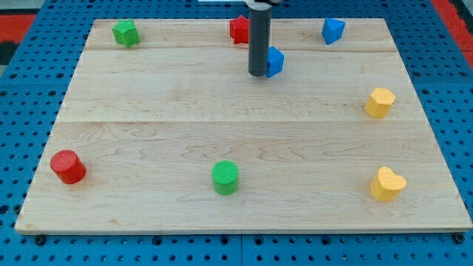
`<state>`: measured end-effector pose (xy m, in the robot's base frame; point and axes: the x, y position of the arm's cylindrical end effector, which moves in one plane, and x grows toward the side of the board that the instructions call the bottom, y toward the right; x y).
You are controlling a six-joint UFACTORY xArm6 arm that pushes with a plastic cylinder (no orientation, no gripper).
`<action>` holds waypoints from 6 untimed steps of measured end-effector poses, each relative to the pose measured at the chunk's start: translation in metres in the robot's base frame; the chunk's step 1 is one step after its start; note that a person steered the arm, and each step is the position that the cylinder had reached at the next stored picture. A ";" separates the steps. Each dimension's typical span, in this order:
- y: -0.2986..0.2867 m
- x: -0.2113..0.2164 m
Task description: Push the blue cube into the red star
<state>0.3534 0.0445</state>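
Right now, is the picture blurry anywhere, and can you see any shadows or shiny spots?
In the camera view, the picture is sharp all over the wooden board; light is soft and even, no glare on the wood; the blocks, like the green cylinder, cast only faint shadows; my tip sits beside the blue cube, and the rod hides part of the red star.

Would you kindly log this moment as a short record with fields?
tip: my tip, against the left side of the blue cube
target: red star, partly hidden behind the rod, up-left of the cube
top edge: green star, blue angular block
right side: two yellow blocks
bottom: red cylinder, green cylinder
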 end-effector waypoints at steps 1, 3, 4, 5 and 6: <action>0.036 0.024; -0.005 -0.055; -0.004 -0.063; 0.119 -0.057; 0.188 -0.109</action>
